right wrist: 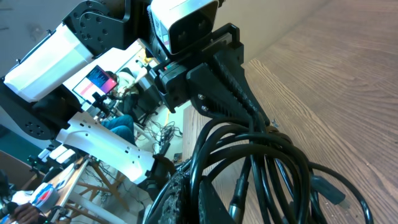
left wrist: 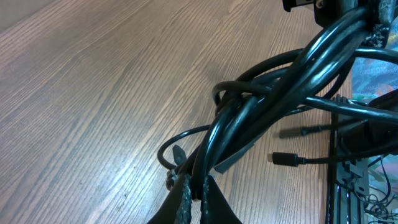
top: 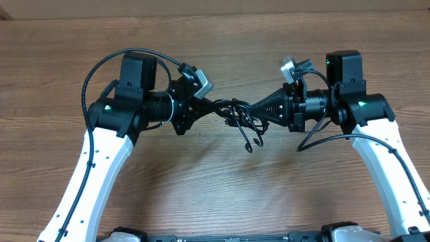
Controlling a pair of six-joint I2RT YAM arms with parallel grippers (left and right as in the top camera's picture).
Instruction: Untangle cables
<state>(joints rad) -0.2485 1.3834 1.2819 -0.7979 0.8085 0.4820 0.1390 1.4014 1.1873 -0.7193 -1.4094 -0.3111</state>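
The cables (top: 236, 113) form a black tangled bundle stretched above the table between my two grippers. My left gripper (top: 213, 106) is shut on the bundle's left end. In the left wrist view its fingertips (left wrist: 185, 193) pinch thick black strands of the cables (left wrist: 267, 93), and two loose plug ends (left wrist: 286, 158) hang beyond. My right gripper (top: 255, 111) is shut on the right end. In the right wrist view the cables (right wrist: 261, 155) loop out from that gripper (right wrist: 198, 190) toward the left gripper's fingers (right wrist: 227, 68). A silver-tipped plug (right wrist: 239, 199) dangles close by.
The wooden table (top: 215, 188) lies under the bundle. Two cable ends (top: 250, 142) droop from the bundle toward the table. Thicker black arm wires (top: 94, 74) arc beside the left arm and others (top: 316, 138) curve below the right wrist.
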